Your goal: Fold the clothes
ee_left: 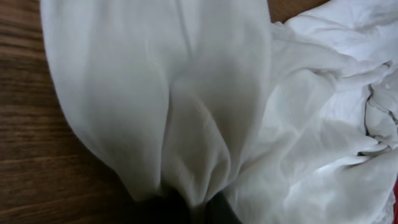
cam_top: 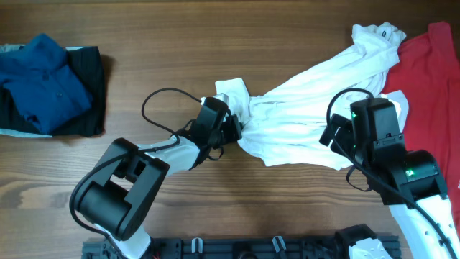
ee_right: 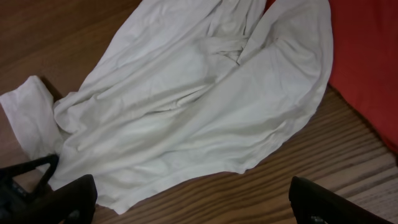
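The white T-shirt (cam_top: 309, 108) lies crumpled and stretched in a diagonal band across the middle of the table, with its collar end at the top right. My left gripper (cam_top: 233, 133) is shut on a fold at its left end. In the left wrist view the cloth (ee_left: 155, 93) hangs bunched in front of the camera, pinched between the dark fingertips (ee_left: 214, 211). My right gripper (cam_top: 334, 133) hovers open over the shirt's lower right edge (ee_right: 186, 112); its fingers (ee_right: 323, 202) stand wide apart over bare wood. A red shirt (cam_top: 431, 65) lies partly under the white one at the far right.
A blue shirt (cam_top: 43, 79) rests on a black garment (cam_top: 90, 97) at the table's far left. Bare wood (cam_top: 158, 50) lies between that pile and the white shirt. The red cloth (ee_right: 367, 56) reaches the right edge of the table.
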